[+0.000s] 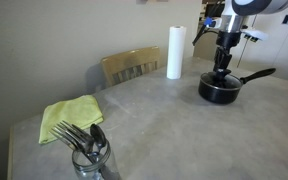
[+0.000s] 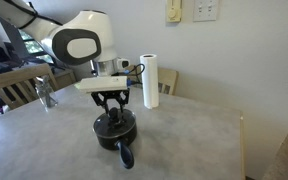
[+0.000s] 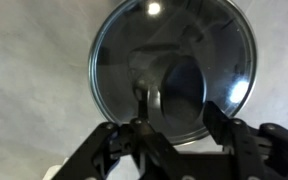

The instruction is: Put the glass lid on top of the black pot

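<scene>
1. The glass lid (image 3: 174, 50) fills the upper half of the wrist view: round, metal-rimmed and flat, with its glass darker than the table (image 3: 34, 60) around it
2. In both exterior views the black pot (image 1: 219, 90) (image 2: 115, 128) stands on the table, and the lid appears to sit level on its rim. Judged status: placement is done or very nearly done
3. The pot handle (image 1: 260, 74) points to 2 o'clock in an exterior view
4. The gripper (image 3: 174, 116) hangs directly above the pot. In the wrist view the lid centre lies at 12 o'clock from the fingertips, and the fingers (image 3: 134, 135) stand on either side of it
5. The pictures do not show whether the fingers clamp the lid centre or stand free of it
6. Judged remaining work: confirm the seating all round the rim, let go, and lift straight up
7. A paper towel roll (image 1: 174, 52) stands at 10 o'clock from the pot, near but apart. A yellow cloth (image 1: 69, 118) and a glass of forks (image 1: 89, 152) lie well apart at 8 o'clock
</scene>
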{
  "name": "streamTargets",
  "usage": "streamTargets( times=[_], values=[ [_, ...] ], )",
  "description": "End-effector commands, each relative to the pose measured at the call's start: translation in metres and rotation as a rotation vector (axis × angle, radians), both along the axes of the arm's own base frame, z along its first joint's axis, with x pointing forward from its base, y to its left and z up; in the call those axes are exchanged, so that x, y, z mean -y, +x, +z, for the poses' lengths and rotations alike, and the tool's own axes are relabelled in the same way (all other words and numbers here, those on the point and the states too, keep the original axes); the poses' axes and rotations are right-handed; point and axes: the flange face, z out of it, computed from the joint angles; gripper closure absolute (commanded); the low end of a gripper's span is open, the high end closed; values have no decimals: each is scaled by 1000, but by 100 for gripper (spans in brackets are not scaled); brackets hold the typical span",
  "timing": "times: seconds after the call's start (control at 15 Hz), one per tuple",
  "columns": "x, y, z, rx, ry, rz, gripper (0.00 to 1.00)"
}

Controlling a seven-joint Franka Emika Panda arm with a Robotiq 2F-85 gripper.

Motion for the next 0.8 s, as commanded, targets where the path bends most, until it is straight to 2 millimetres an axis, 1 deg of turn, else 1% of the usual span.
streamTargets(
  times=[0.0, 0.07, 0.27, 0.4, 0.47, 0.53, 0.6, 0.73],
  values=[
    [5, -1, 31, 32, -3, -47, 8],
    [6, -1, 39, 39, -12, -53, 2],
    [10, 0, 63, 54, -57, -116, 0],
    [14, 2, 73, 38, -94, -191, 0],
    [16, 5, 76, 29, -113, -248, 0],
    [13, 3, 69, 52, -80, -185, 0],
    [13, 4, 72, 52, -85, -199, 0],
    [12, 4, 71, 51, -85, -197, 0]
  ],
)
